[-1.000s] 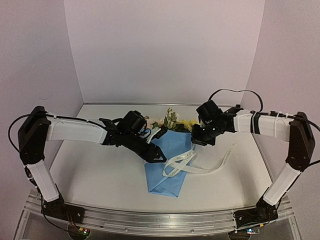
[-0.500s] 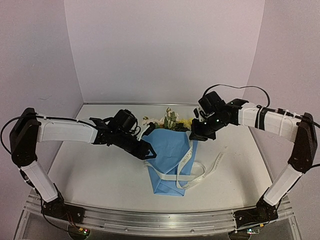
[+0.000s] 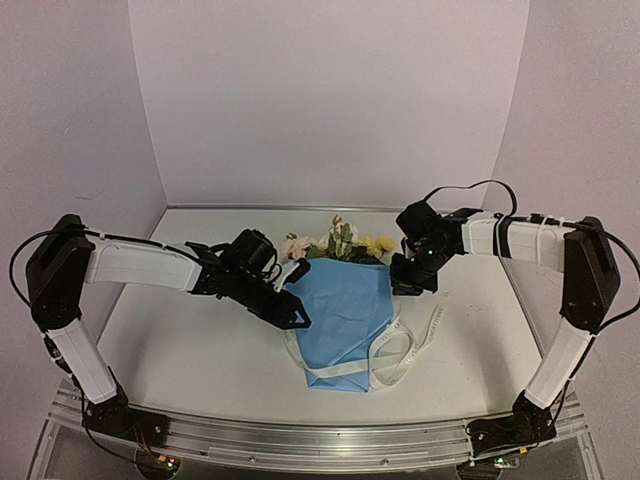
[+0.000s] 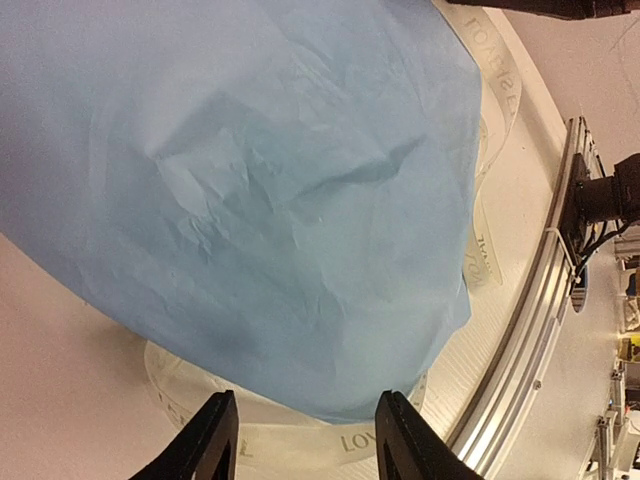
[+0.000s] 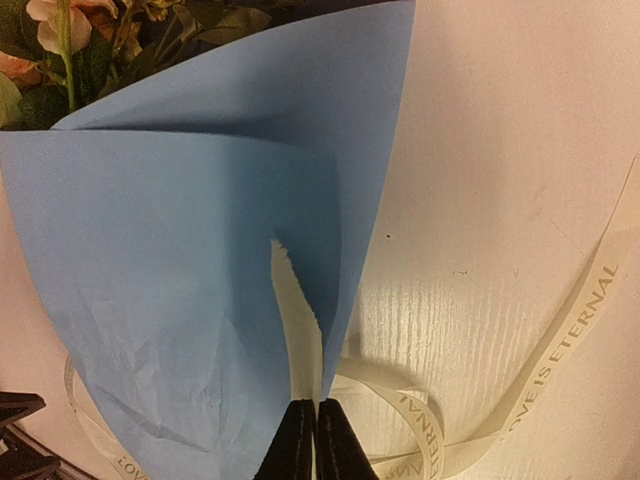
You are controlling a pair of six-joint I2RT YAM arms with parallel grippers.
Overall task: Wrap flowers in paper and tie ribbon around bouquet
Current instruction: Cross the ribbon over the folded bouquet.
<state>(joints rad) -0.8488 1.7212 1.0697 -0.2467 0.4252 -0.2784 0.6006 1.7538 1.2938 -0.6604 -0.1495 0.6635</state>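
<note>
we see the paper [image 3: 340,305] coned round the flowers [image 3: 335,240]; the ribbon [image 3: 400,355] loops loose at lower centre, untied. left pincer [image 4: 305,440] apart, empty; right pincer [image 5: 307,425] clamped on ribbon.

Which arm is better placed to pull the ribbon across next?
Probably right: the right gripper is shut on the ribbon end lying over the paper; the left gripper hangs open and empty.
</note>
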